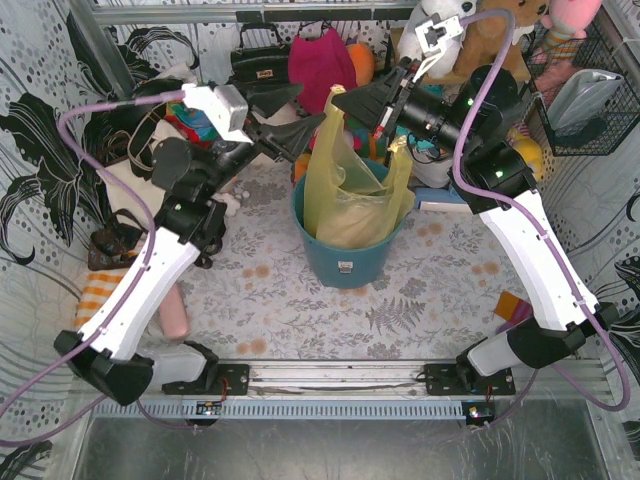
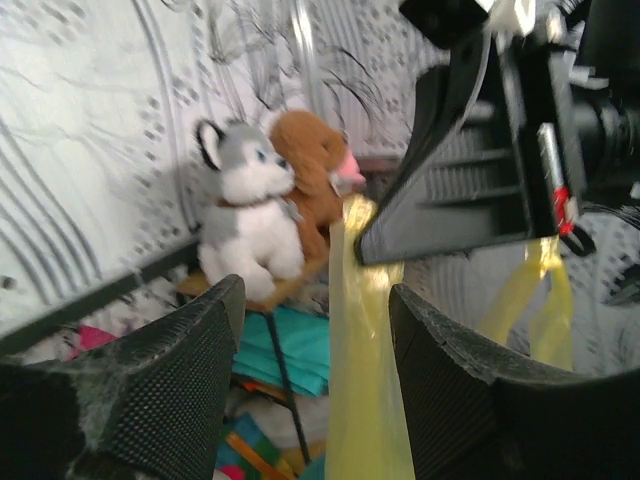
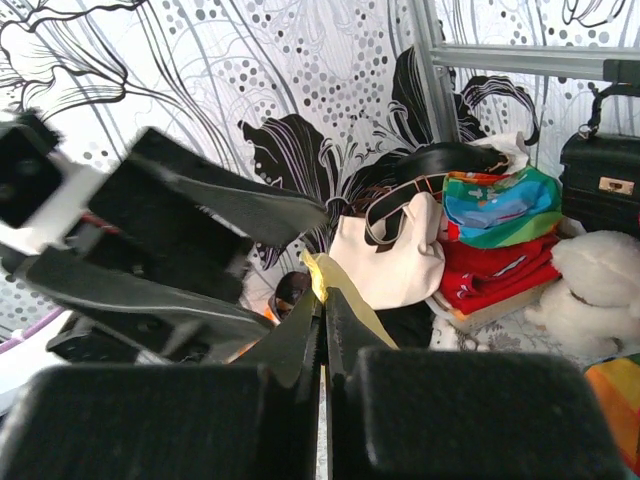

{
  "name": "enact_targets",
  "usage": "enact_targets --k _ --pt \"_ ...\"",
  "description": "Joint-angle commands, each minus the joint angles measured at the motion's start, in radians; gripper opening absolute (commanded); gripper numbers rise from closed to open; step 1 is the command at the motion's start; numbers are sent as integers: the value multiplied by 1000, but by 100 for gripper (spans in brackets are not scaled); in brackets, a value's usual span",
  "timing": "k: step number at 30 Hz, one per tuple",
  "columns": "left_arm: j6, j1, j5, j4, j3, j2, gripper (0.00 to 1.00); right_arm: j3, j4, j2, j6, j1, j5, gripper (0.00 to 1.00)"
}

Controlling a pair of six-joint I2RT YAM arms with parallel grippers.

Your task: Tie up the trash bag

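Observation:
The trash bag [image 1: 345, 195] is thin yellow-green plastic and sits in a round teal-blue bin [image 1: 345, 262] at mid-table. My right gripper [image 1: 342, 100] is shut on the bag's left handle strip and holds it stretched upward; the strip's tip [image 3: 345, 290] pokes out between its closed fingers [image 3: 300, 330]. My left gripper [image 1: 308, 112] is open just left of that strip. In the left wrist view the strip [image 2: 365, 380] hangs between the open fingers, close to the right finger [image 2: 450, 370]. The bag's other handle [image 1: 400, 160] stands free on the right.
Plush toys [image 2: 250, 215], handbags [image 1: 258, 58], a pink bag [image 1: 320, 60] and folded cloths [image 3: 500, 225] crowd the back wall behind the bin. A wire basket [image 1: 585, 90] hangs at the right. A pink object [image 1: 176, 312] lies by the left arm.

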Motion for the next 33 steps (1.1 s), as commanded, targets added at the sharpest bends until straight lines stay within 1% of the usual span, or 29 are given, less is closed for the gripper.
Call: enact_targets --k 1,3,6,8,11,13,20,24,28,33 --pt "-241 99 357 105 27 90 68 24 30 -4 -9 -4 -64 0" --pt "-347 139 449 211 42 142 68 16 37 -8 -4 -5 -78 0" --pt "-568 179 578 446 74 225 67 8 42 -11 -2 -5 -97 0" --pt "-710 197 630 603 98 277 62 7 42 -10 -1 -5 -104 0" --pt "-878 214 654 778 139 339 52 6 40 -9 -2 -5 -114 0" --pt "-958 221 663 857 166 375 49 6 39 -7 -1 -5 -122 0" --pt "-1176 224 694 1040 276 470 54 5 28 3 -1 -5 -136 0" --pt "-1262 223 709 1096 316 510 53 12 31 9 2 -5 -139 0" --pt "-1283 217 711 1095 328 535 53 17 41 14 8 -5 -142 0" --pt "-1256 204 711 1048 330 546 54 13 60 18 21 -5 -163 0"
